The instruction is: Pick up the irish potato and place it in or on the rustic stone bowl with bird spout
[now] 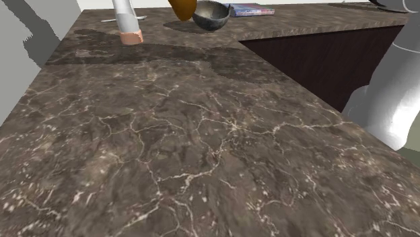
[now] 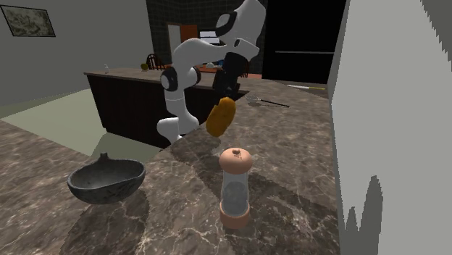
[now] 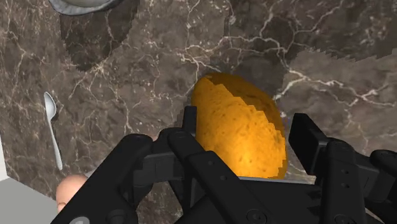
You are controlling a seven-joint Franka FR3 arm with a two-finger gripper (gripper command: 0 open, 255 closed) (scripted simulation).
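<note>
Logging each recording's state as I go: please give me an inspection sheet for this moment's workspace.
Surface: dark brown, white-veined marble counter.
Job's things: orange-brown oval potato held above the counter; dark grey rounded bowl upright on the counter, apart from the potato.
Clutter: peach-capped cylindrical grinder; white spoon; flat blue book.
Hand: black two-finger hand shut on the potato.
Cables: nothing seen.
Surroundings: grey walls, framed picture, black area.

Orange-brown potato [image 2: 221,116] hangs above the counter [image 2: 290,166]; dark grey bowl [image 2: 106,181] sits upright, apart.
</note>
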